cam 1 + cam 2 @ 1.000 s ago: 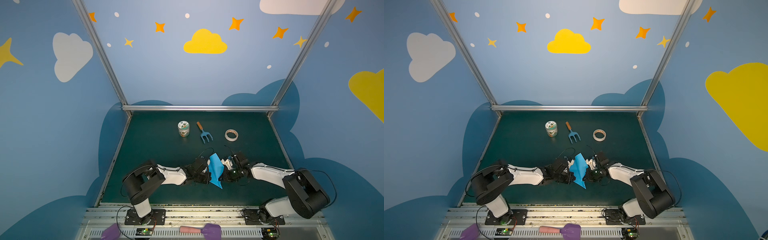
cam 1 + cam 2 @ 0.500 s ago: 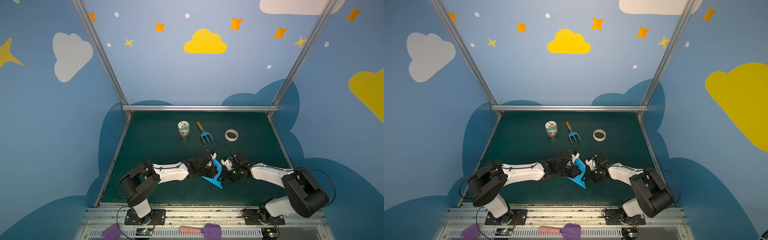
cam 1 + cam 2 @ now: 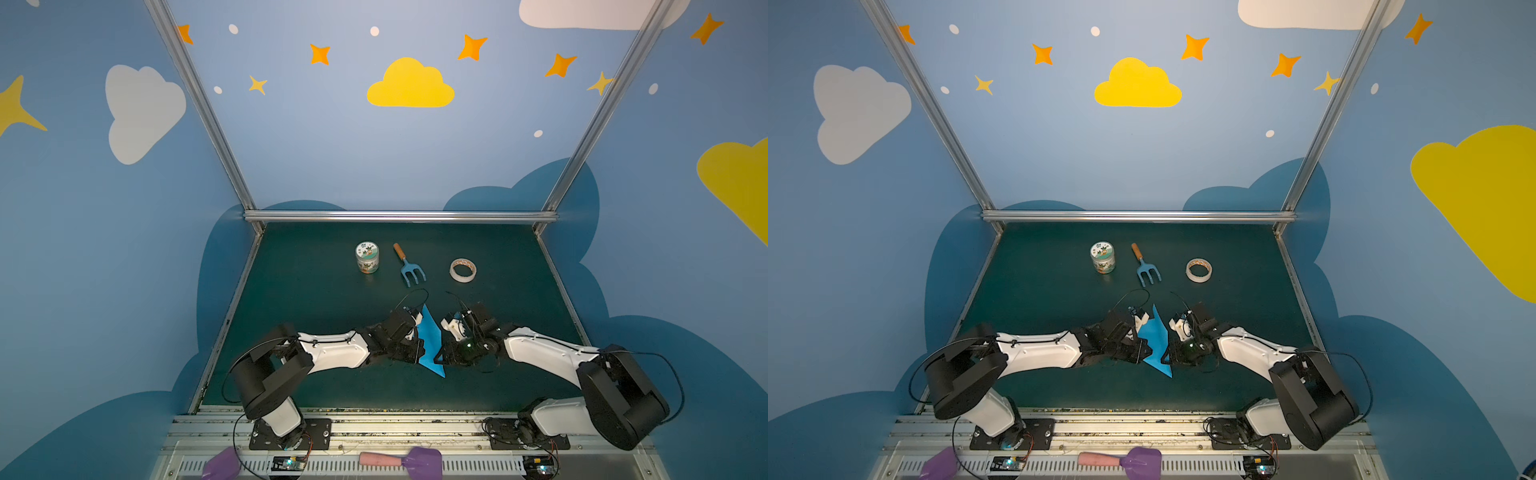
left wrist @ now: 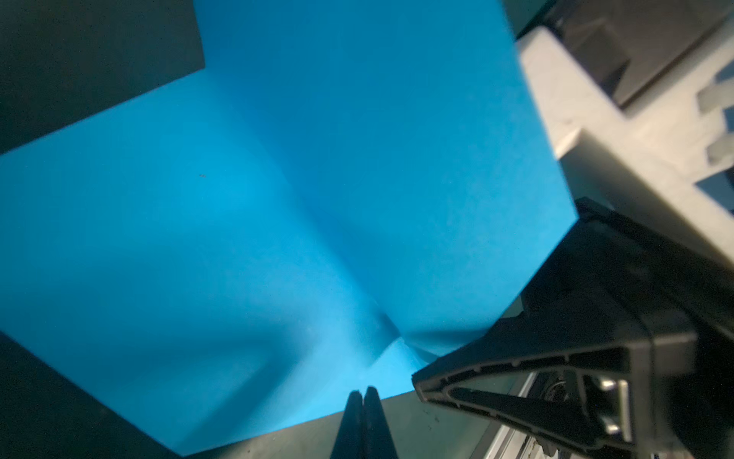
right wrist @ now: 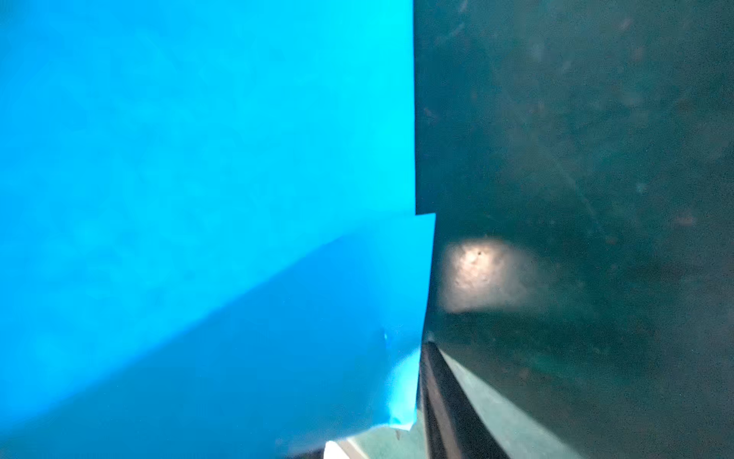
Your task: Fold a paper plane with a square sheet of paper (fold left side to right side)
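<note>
The square sheet of paper (image 3: 430,341) (image 3: 1157,341) is sky blue and partly folded. It lies near the front middle of the green mat between both grippers, with one flap raised off the layer beneath. My left gripper (image 3: 420,351) (image 4: 363,394) is shut, its tips together on the sheet's near edge (image 4: 278,421). My right gripper (image 3: 440,356) stands at the opposite edge with its jaws parted. In the right wrist view one dark finger (image 5: 437,397) sits just beside the paper's edge (image 5: 413,278), and the paper hides the other finger. A finger (image 4: 536,369) of the right gripper also appears in the left wrist view.
Across the middle of the mat (image 3: 311,299) stand a small printed jar (image 3: 367,257), a blue garden fork with a wooden handle (image 3: 409,266) and a tape roll (image 3: 463,270). Purple scoops (image 3: 419,459) lie on the front rail. Metal frame posts bound the back.
The right jaws have parted from the paper. The left gripper is at about the same place as before, at the sheet's edge. The upright flap has come down and looks narrower.
</note>
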`<act>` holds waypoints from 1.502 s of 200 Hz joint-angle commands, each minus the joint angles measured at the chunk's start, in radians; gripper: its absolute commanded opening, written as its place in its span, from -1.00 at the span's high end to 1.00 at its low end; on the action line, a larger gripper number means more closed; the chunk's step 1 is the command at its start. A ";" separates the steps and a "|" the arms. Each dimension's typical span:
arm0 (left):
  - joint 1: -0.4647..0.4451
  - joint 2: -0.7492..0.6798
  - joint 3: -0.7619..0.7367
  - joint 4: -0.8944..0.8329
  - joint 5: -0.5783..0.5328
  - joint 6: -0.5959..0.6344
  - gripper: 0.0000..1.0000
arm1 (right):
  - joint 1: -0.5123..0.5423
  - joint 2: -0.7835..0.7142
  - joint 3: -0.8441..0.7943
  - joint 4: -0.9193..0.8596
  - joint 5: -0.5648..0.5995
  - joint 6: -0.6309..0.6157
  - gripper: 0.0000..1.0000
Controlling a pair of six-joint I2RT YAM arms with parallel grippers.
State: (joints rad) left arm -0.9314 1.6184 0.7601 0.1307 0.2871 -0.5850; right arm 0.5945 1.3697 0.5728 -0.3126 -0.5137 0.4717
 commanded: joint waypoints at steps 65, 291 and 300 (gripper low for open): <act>0.025 -0.038 0.000 -0.006 0.017 0.006 0.93 | 0.013 -0.046 0.094 -0.116 0.084 -0.033 0.33; 0.035 -0.001 -0.101 0.050 -0.068 -0.026 0.93 | 0.082 0.184 0.251 -0.073 0.046 -0.055 0.98; 0.037 0.011 -0.095 0.053 -0.068 -0.026 0.93 | 0.085 0.187 0.257 -0.077 0.047 -0.056 0.98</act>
State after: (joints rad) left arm -0.9028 1.6047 0.6544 0.1555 0.2455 -0.6075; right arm 0.6701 1.5391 0.7982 -0.3645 -0.4644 0.4290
